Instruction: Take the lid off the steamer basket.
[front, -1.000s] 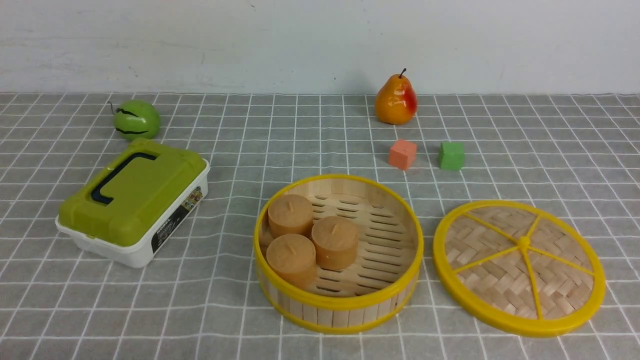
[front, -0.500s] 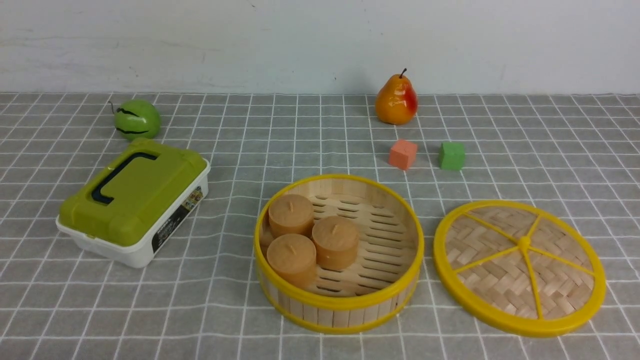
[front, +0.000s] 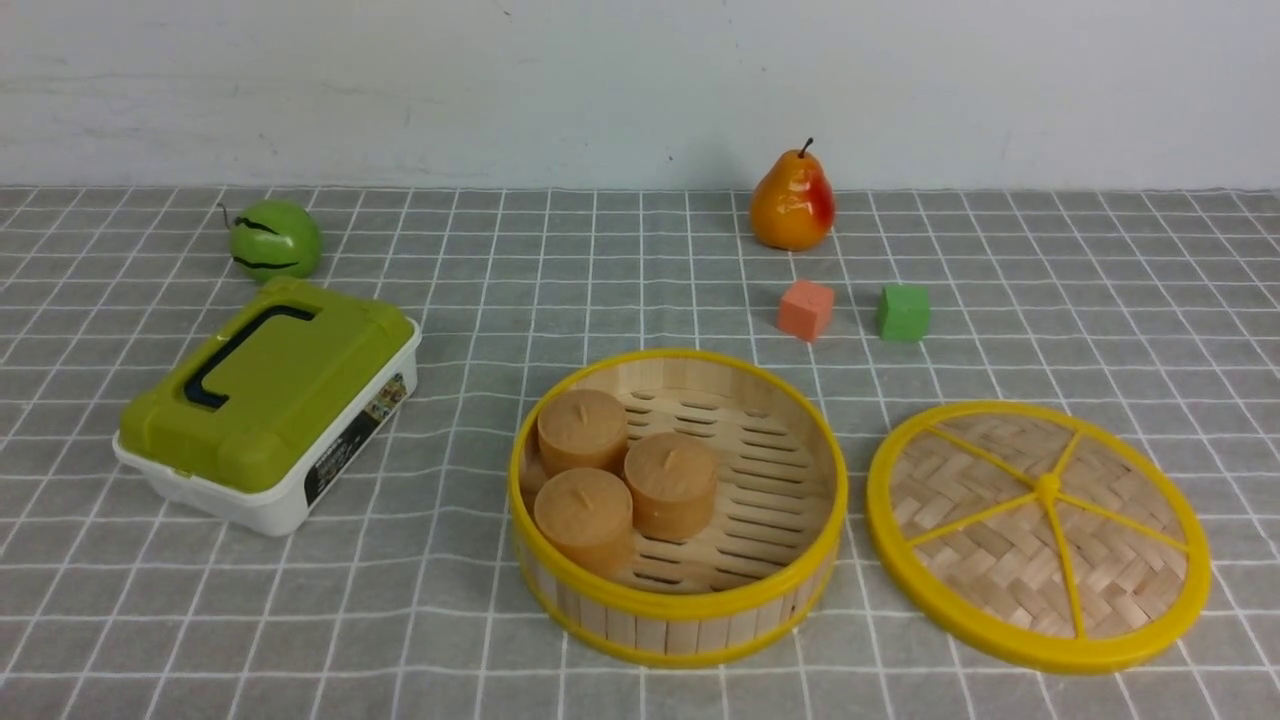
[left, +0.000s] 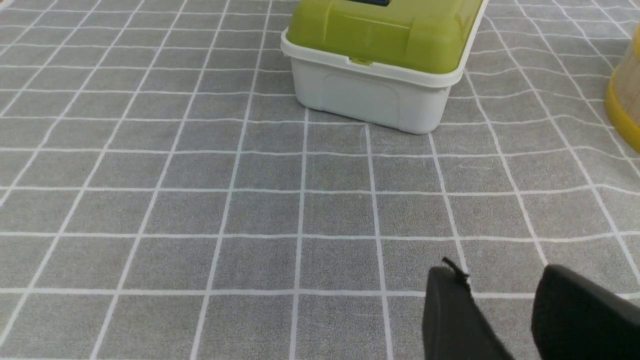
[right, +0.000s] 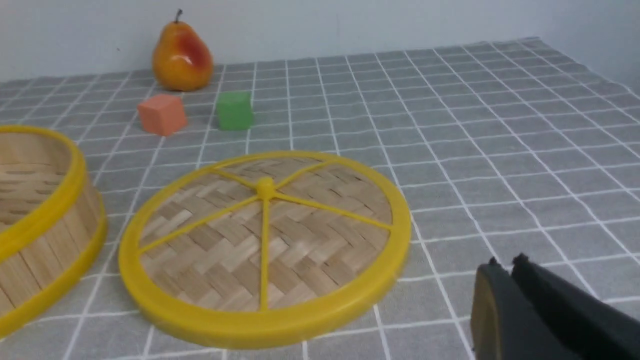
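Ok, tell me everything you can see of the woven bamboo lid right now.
The flat round lid of woven tan bamboo has a yellow plastic rim, five thin yellow spokes and a small yellow centre knob. It lies flat on the grey checked cloth, to the right of the open bamboo-slat steamer basket, with a narrow gap between them. Nothing rests on it and nothing holds it. In the right wrist view the right gripper's fingers sit apart from its rim, close together.

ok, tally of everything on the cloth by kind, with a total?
Round bamboo steamer basket: 1
Flat woven bamboo lid: 1
Tan cylindrical buns: 3
Fruit, orange-red pear, green striped melon: 2
Cubes, salmon, green: 2
Green-lidded white box: 1
Total: 10
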